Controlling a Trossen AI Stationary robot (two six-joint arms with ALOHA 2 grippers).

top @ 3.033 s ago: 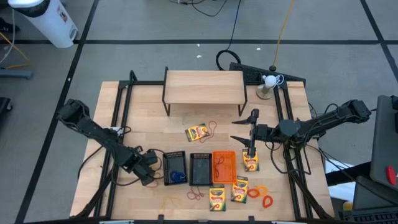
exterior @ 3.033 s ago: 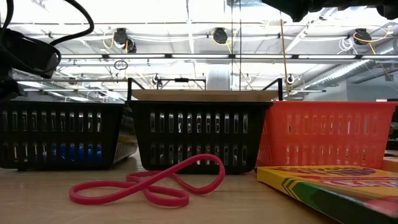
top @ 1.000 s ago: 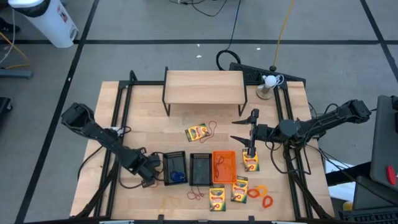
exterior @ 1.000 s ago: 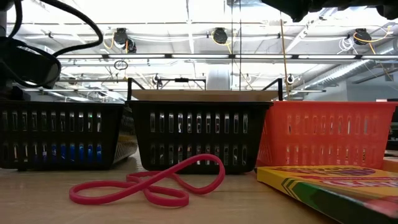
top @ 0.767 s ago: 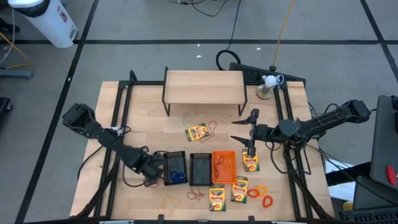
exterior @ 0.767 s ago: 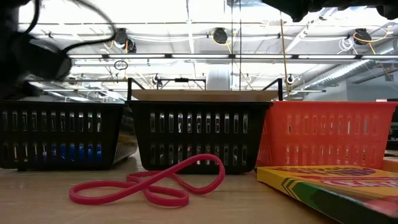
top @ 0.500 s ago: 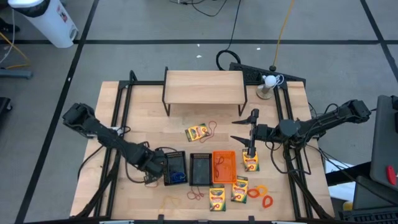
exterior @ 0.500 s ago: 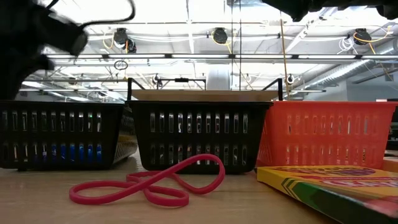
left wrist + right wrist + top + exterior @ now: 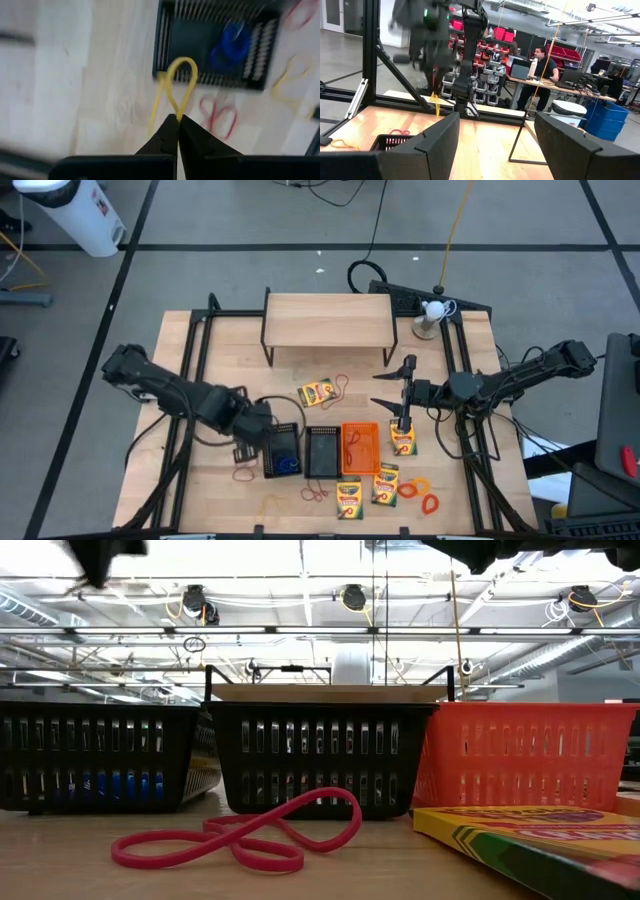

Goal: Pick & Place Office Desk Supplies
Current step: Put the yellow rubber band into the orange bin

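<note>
My left gripper (image 9: 176, 120) hangs high above the table, beside the left black tray (image 9: 281, 450), shut on a yellow rubber band (image 9: 177, 82). That tray holds a blue band (image 9: 230, 47). A second black tray (image 9: 322, 452) and an orange tray (image 9: 360, 448) stand in a row to its right. Crayon boxes (image 9: 316, 392) (image 9: 349, 498) and loose bands lie flat on the wood. My right gripper (image 9: 393, 390) waits open at the right, above another crayon box (image 9: 402, 440). My left gripper pinches the yellow band's upper end (image 9: 174, 111) between its two fingertips, from above, pointing down. The band hangs below the fingers as a slack loop (image 9: 436, 102), lifted clear of the table.
A red band (image 9: 243, 473) lies on the table under my left arm, and a pink band (image 9: 240, 835) in front of the trays. Orange and red bands (image 9: 415, 485) lie at the near right. A wooden shelf (image 9: 328, 320) stands at the far side.
My left gripper has risen steeply from the table beside the left black tray and swung a little toward the table's right and far edges, and has closed. The yellow band has come up with it and hangs clear. The red band beneath it now shows.
</note>
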